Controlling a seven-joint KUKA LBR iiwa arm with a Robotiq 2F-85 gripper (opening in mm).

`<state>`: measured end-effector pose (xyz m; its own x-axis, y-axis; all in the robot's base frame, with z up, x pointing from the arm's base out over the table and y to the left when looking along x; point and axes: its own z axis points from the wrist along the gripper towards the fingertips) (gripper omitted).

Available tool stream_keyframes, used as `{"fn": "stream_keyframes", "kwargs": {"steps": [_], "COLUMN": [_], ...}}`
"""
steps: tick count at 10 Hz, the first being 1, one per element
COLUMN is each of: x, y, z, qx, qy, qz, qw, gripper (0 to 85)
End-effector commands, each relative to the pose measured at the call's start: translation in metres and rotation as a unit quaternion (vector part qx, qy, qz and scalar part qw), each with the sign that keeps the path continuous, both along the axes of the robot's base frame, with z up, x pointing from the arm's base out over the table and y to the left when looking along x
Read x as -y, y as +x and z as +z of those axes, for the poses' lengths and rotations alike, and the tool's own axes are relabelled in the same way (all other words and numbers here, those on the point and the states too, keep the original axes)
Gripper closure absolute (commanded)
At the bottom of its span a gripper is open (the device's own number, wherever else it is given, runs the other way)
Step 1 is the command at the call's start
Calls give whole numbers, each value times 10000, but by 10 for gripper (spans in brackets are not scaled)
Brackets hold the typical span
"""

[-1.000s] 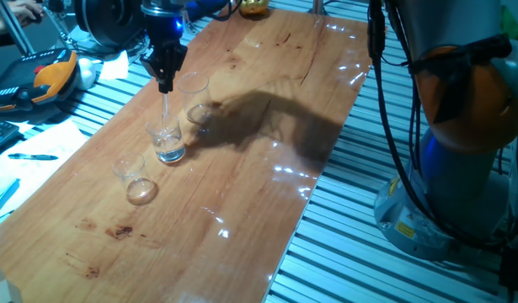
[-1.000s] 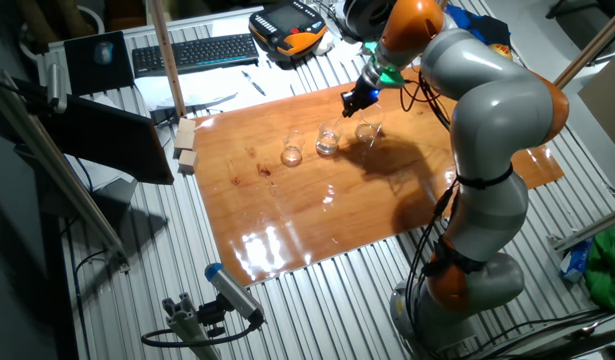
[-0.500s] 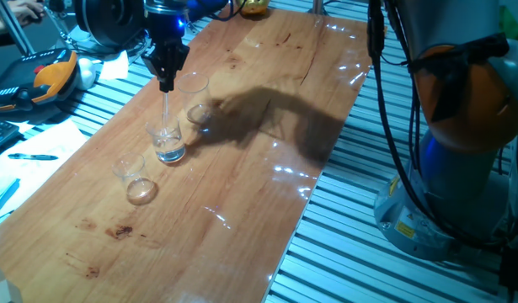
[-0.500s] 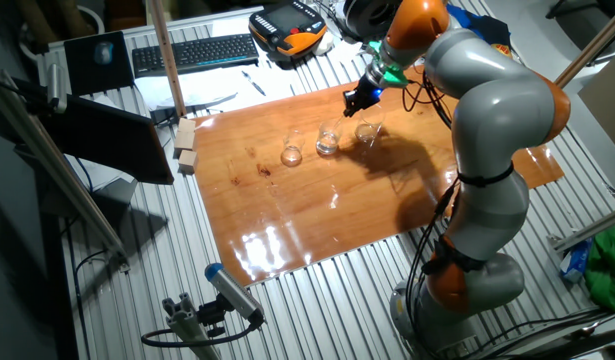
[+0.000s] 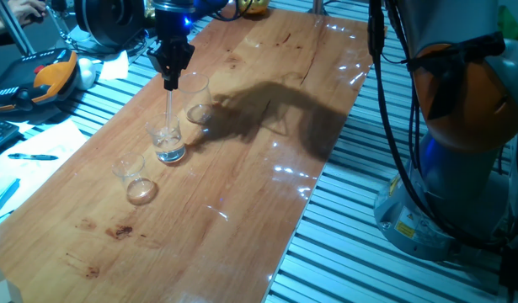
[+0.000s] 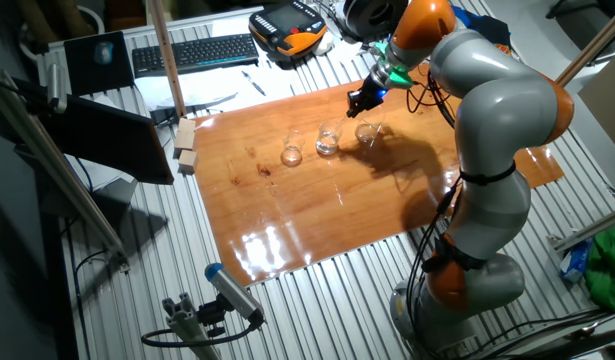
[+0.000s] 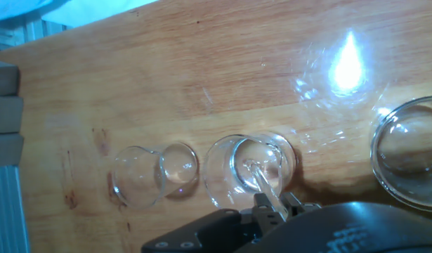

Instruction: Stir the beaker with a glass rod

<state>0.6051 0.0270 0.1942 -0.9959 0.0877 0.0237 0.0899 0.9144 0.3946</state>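
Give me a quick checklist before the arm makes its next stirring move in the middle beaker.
1. Gripper shut on the glass rod: ok.
2. Rod's lower end inside the beaker: ok; the hand view shows it within the rim.
3. Rod near upright: ok.
4. Beaker standing upright on the table: ok.
5. Taller beaker and smaller beaker apart from the middle one: ok.
6. Liquid in the beaker: ok.

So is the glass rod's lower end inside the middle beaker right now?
Yes, in the hand view the glass rod runs down from the hand into the beaker, ending inside its rim.
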Motion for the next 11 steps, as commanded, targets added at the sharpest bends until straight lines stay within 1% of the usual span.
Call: {"fn": "stream_keyframes", "kwargs": {"steps": [1,3,5,6,7,9,11], "x": [9,41,72,90,107,121,112], "y": [-4,-16,-25,-34,-44,-51,-44], "z": [-1,-13,-34,-48,-68,-89,-79], "qx": [-2,-3,4,0,-16,-36,-77], "qy": [25,110,117,148,202,249,303], "qz": [-4,-45,-48,-55,-90,-115,-180], "qw": [10000,9999,9999,9999,9998,9996,9993], "gripper": [850,850,850,850,850,850,850]}}
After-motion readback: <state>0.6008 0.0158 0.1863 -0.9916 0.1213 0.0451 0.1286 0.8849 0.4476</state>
